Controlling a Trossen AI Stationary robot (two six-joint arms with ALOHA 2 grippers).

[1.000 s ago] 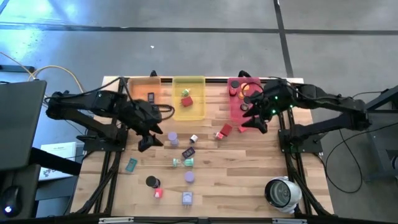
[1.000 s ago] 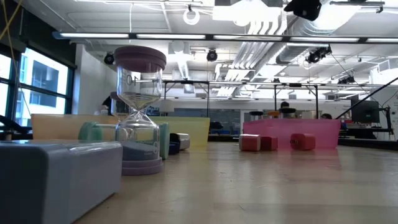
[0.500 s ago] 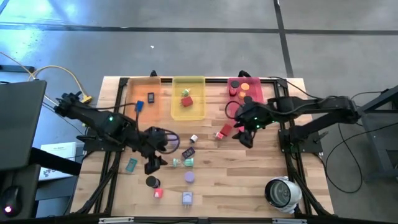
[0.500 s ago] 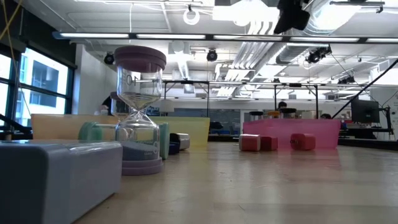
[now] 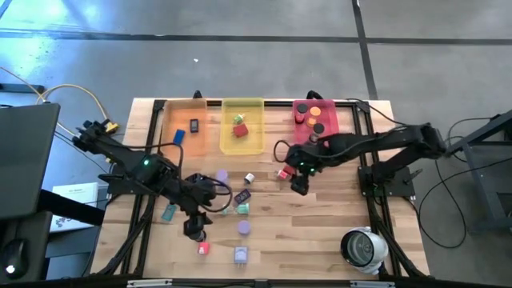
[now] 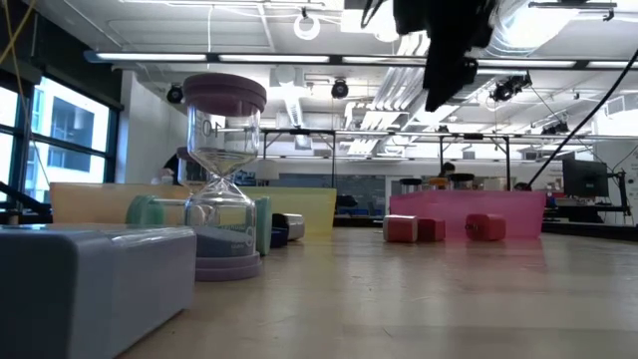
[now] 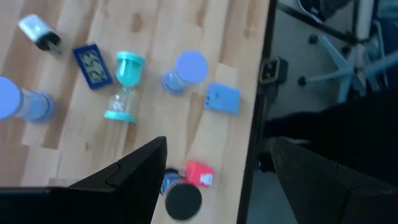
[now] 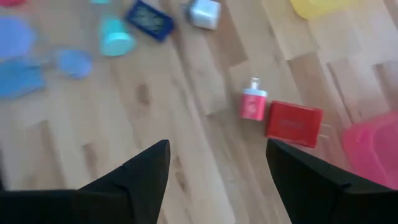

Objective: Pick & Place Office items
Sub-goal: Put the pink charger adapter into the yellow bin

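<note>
High view first: both arms are out over the wooden bench (image 5: 320, 240), and the left gripper (image 5: 192, 228) hangs high above the near-left cluster, right over a black disc (image 7: 183, 201) and a small red piece (image 7: 199, 175). Its jaws are spread with nothing between them, and the left wrist view shows the two dark fingers wide apart above the wood. Past those fingers lie a teal hourglass (image 7: 122, 87) on its side, a small dark digital clock (image 7: 92, 66), a lavender hourglass (image 7: 182, 71) and a blue block (image 7: 222, 98) near the bench edge.

Over on the other side, the right gripper (image 5: 298, 182) hovers mid-bench, just nearer than the pink tray (image 5: 302, 140). Jaws spread here too, gripping nothing. The right wrist view shows a red rectangular block (image 8: 294, 123) and a small red-and-white piece (image 8: 252, 103) sitting just beside each other on the wood, beyond the fingers.

At the far edge, the orange tray (image 5: 182, 120) holds two small dark pieces, the yellow tray (image 5: 254, 108) holds a red cube (image 5: 240, 130), and the pink tray carries red, orange and black discs. A large white-grey round device (image 5: 364, 248) sits at the near-right corner.
</note>
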